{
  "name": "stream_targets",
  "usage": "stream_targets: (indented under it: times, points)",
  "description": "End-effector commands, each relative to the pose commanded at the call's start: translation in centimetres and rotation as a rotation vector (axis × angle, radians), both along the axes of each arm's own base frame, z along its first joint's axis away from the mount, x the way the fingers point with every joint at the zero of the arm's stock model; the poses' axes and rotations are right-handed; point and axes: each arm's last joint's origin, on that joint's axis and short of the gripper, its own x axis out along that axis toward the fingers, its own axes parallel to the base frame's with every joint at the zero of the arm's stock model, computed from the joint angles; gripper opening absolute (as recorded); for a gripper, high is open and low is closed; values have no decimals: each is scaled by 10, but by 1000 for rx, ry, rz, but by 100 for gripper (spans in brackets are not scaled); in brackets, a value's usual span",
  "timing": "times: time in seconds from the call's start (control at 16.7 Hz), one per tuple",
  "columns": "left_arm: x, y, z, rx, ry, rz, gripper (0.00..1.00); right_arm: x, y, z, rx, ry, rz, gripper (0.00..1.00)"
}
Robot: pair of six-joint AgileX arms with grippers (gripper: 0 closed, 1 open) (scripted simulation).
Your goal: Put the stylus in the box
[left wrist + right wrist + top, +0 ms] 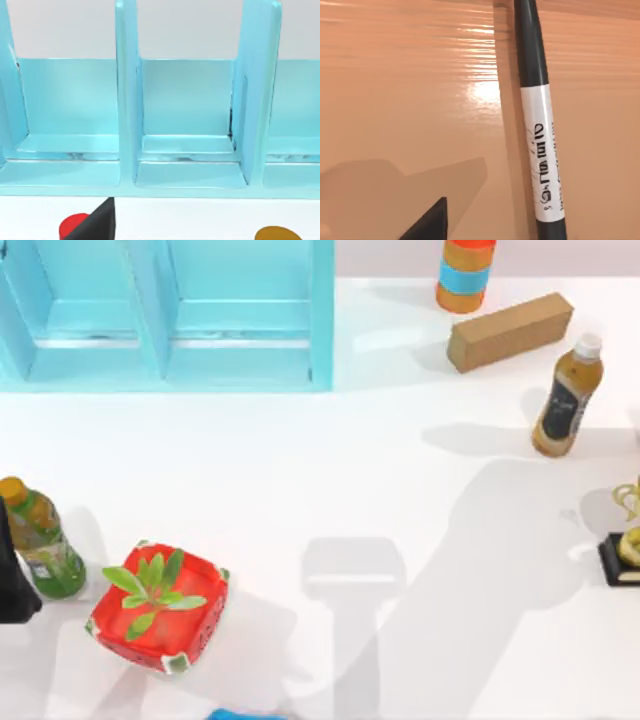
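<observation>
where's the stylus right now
The stylus shows in the right wrist view, lying flat on an orange-brown surface beside a dark claw tip; its white labelled middle sits between black ends.

The box (250, 315) is light cyan on a white desk (400, 520). The stylus (540, 135) is black with a white middle bearing black lettering.

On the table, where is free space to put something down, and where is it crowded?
Free: the wide white middle between the light-cyan box, the red container and the amber bottle. Crowded: the far right corner, where the orange can stands by the cardboard block.
</observation>
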Motion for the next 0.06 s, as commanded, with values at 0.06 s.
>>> stream_targets:
  times: [0.06]
  points:
    - [0,0,0,0,0,0,100,0,0,0,0,0,0,100]
